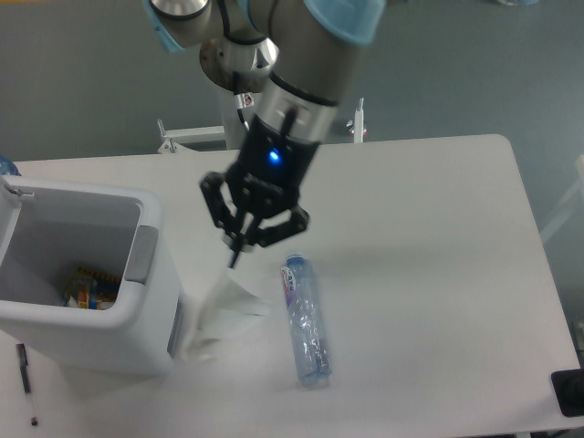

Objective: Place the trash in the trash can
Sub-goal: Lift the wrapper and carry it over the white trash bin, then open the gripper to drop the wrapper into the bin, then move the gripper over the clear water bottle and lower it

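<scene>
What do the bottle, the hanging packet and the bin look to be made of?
The bottle: clear bluish plastic, glossy; the table shows through it. The packet hanging from the gripper: thin white film or paper, seemingly; it droops and creases, partly translucent. The bin: white moulded plastic, smooth, semi-matte, with a thick rounded rim and a grey handle recess.

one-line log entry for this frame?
gripper: shut on white packet, lifted, dangling | bottle: flat on table | trash can: left of packet, colourful item inside
</scene>
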Available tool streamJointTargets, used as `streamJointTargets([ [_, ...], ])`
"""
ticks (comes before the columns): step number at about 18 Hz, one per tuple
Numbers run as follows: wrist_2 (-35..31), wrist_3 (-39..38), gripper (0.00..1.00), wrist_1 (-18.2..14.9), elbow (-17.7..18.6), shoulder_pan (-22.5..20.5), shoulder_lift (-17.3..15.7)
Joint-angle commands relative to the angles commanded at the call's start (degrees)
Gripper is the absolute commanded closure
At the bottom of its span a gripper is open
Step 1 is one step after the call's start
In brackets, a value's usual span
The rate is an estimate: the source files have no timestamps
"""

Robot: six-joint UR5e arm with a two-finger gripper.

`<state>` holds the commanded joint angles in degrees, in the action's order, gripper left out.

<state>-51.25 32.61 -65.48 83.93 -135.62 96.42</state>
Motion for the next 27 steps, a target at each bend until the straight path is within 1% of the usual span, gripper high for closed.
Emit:
streamJointTargets([
  [2,0.36,-1.93,1.0,0.17,0.35,2.63,-0.88],
  [4,0.44,-2.47,1.0,0.79,2.02,5.18,-1.76],
  [5,0.44,-2.47,1.0,0.79,2.72,5.46,-2.46],
  [6,0.44,-1.95,0.93,0.97,3.68,5.63,-2.99],
  [7,0.44,-1.77,0.83,1.49,4.21,5.72,-3.43],
  [8,0.44,-1.68,0.63,2.8,4.74,6.42,-3.69],
  [9,0.44,-1.5,0.28,4.73,5.18,7.29,-3.7],
  [10,0.44,-1.41,0.2,6.83,5.88,7.91,-3.7],
  [11,0.44,-1.33,0.14,8.07,6.76,8.01,-3.78],
  [12,0.36,-1.24,0.08,8.52,7.12,8.09,-3.87],
  [13,0.44,-1.24,0.07,8.53,7.12,8.09,-3.79],
  [14,0.36,-1.24,0.0,8.53,7.12,8.09,-3.78],
  [17,0.09,-1.24,0.0,8.61,6.68,7.75,-3.26],
  [18,0.01,-1.24,0.0,8.61,6.42,7.05,-3.08],
  [23,-0.08,-1.15,0.0,8.61,4.84,-0.15,-2.91],
  [24,-0.08,-1.06,0.0,8.87,4.57,-1.3,-2.21],
  [25,-0.08,-0.89,0.0,9.05,3.7,-1.57,-0.11],
  [27,-0.69,-1.41,0.0,8.88,0.2,-1.84,4.28],
])
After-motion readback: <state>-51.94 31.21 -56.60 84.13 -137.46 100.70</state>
